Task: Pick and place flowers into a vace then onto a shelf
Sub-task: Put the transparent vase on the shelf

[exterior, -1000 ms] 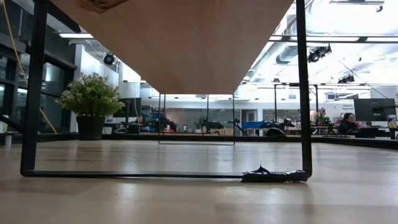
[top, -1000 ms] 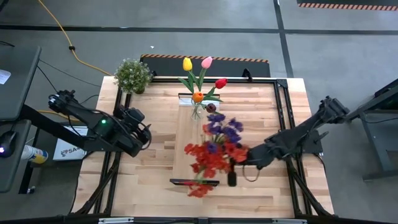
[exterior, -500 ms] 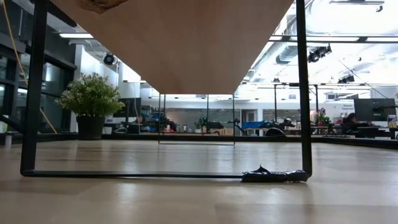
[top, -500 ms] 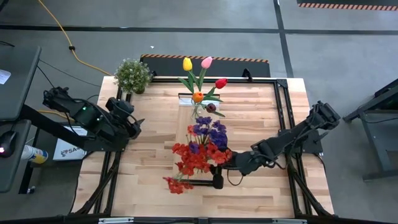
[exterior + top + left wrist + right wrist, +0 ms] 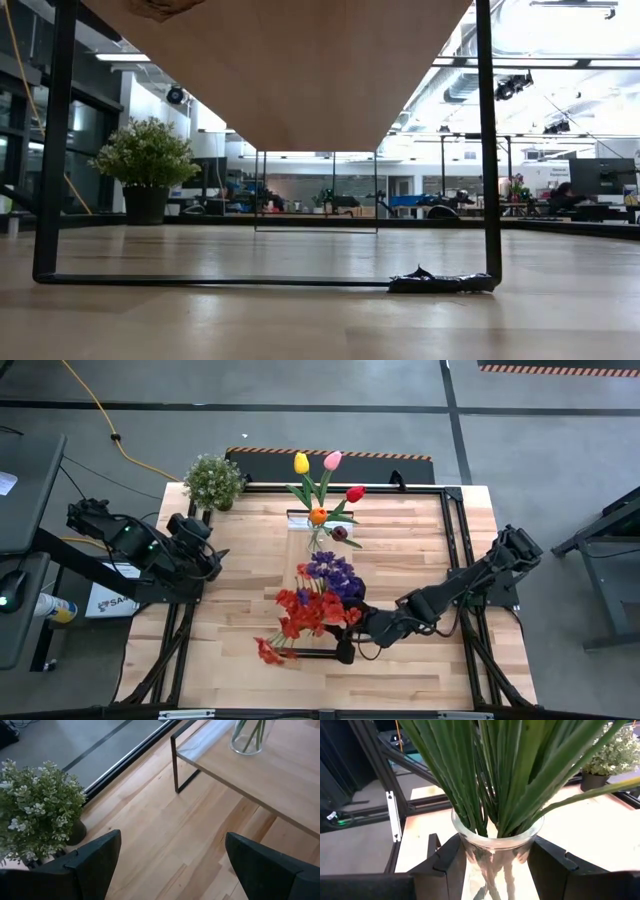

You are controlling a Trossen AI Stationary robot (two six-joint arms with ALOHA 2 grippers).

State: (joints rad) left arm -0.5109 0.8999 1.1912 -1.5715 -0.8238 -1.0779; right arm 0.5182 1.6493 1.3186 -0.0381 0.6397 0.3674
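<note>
Stems fill the glass vase [image 5: 496,852] gripped by the right pincer [image 5: 495,865]; left pincer [image 5: 170,855] gapes, seemingly empty.

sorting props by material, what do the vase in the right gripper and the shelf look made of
Vase: looks like clear glass, glossy; the green stems show through its wall, though clear plastic is possible. It sits between the right gripper's fingers. Shelf: light wood with a smooth matte top and visible grain, on thin dark legs that look like metal.
</note>
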